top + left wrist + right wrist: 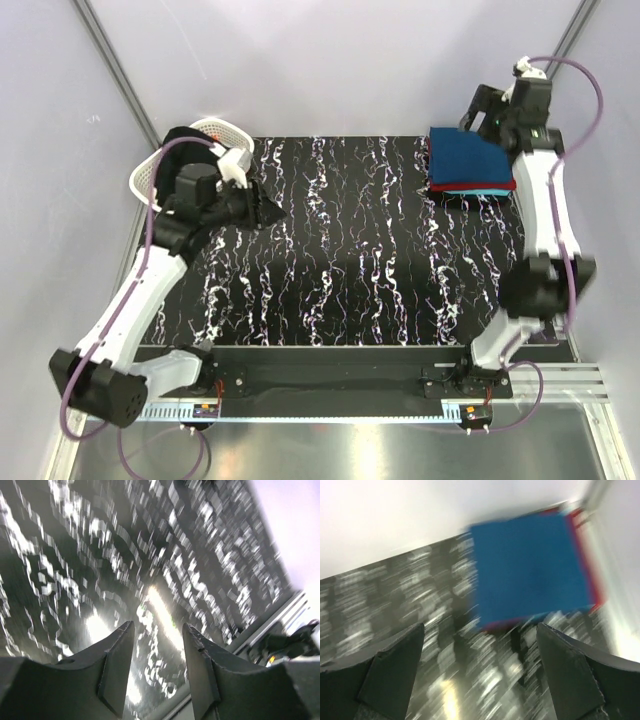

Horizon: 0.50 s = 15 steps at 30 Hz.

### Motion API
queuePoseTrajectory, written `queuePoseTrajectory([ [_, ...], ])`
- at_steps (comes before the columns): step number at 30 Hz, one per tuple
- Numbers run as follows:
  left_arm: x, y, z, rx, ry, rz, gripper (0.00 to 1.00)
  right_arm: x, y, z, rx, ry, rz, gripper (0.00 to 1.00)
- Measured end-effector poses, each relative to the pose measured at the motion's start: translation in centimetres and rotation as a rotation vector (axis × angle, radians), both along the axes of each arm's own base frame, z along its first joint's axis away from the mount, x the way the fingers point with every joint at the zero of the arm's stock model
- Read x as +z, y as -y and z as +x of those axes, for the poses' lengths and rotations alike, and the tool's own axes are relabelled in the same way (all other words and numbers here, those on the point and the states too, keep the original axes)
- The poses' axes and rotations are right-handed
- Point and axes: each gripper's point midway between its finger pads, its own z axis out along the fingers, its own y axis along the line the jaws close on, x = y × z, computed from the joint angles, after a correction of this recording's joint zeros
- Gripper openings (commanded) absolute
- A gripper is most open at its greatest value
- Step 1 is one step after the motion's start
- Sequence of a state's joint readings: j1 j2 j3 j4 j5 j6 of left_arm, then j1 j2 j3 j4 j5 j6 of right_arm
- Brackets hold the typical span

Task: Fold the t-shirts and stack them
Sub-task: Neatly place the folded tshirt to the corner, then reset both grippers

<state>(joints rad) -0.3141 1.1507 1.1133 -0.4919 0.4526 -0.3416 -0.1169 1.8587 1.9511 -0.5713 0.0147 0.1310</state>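
The folded shirts (470, 160) lie stacked at the bench's (350, 250) upper right, just beside the wide-spread, empty right tool (468, 115), while the left tool (272, 212), parted and empty, hangs well apart at centre left.

You're looking at left arm (135, 310) showing white links, black joints | right arm (541, 192) wearing matching white-and-black | purple cables (600, 100) looping along both | jaws appearing dark grey, tapering
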Motion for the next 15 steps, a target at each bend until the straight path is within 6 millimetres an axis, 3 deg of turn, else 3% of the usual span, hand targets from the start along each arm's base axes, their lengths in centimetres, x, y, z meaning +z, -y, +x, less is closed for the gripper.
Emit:
queuePoseTrajectory([
  [4, 5.2, 0.0, 0.1, 0.008, 0.141, -0.058, 0.51, 6.0, -6.0, -9.4, 0.114, 0.103, 0.211, 1.00],
  [6, 6.9, -0.1, -0.2, 0.012, 0.191, -0.080, 0.52, 6.8, -7.9, -13.5, 0.161, 0.121, 0.276, 1.00],
  [8, 7.8, -0.3, -0.6, 0.016, 0.218, -0.090, 0.54, 6.2, -9.9, -17.4, 0.219, 0.111, 0.347, 1.00],
  [10, 8.2, -0.6, -0.9, 0.021, 0.234, -0.093, 0.56, 3.9, -11.8, -20.8, 0.266, 0.053, 0.430, 1.00],
  [13, 8.0, -1.1, -2.0, 0.028, 0.253, -0.089, 0.78, 0.8, -13.5, -24.3, 0.292, -0.030, 0.525, 1.00],
  [14, 7.9, -1.3, -2.5, 0.030, 0.261, -0.089, 0.99, 0.0, -13.8, -25.2, 0.290, -0.053, 0.551, 1.00],
  [15, 7.8, -1.5, -3.0, 0.029, 0.271, -0.087, 0.99, -0.4, -14.0, -25.9, 0.291, -0.064, 0.565, 1.00],
])
